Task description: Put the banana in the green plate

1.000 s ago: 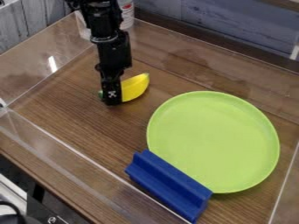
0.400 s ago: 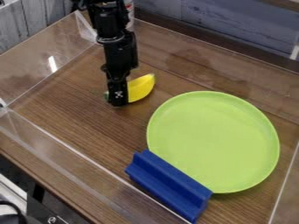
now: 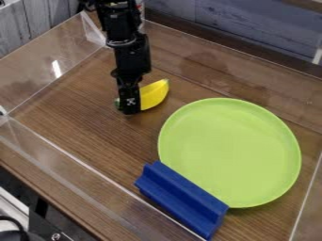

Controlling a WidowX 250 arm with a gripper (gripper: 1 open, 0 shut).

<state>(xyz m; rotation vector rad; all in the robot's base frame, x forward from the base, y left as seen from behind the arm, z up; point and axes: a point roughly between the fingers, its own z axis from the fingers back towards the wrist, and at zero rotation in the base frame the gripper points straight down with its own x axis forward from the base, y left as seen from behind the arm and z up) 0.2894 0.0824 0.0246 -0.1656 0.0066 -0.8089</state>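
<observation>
Gripping, apparently, one banana (image 3: pixel 153 94): one end effector (image 3: pixel 128 105).

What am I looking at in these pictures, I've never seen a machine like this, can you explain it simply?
All the pictures come from one camera looking down at a brown wooden surface. The black machine coming in from the top is a robot arm; its gripper is closed on a small yellow toy banana. To the right lies a big round green plate, with nothing on it. In front of that is a blue ridged block. The job is to put the banana in the plate.
</observation>
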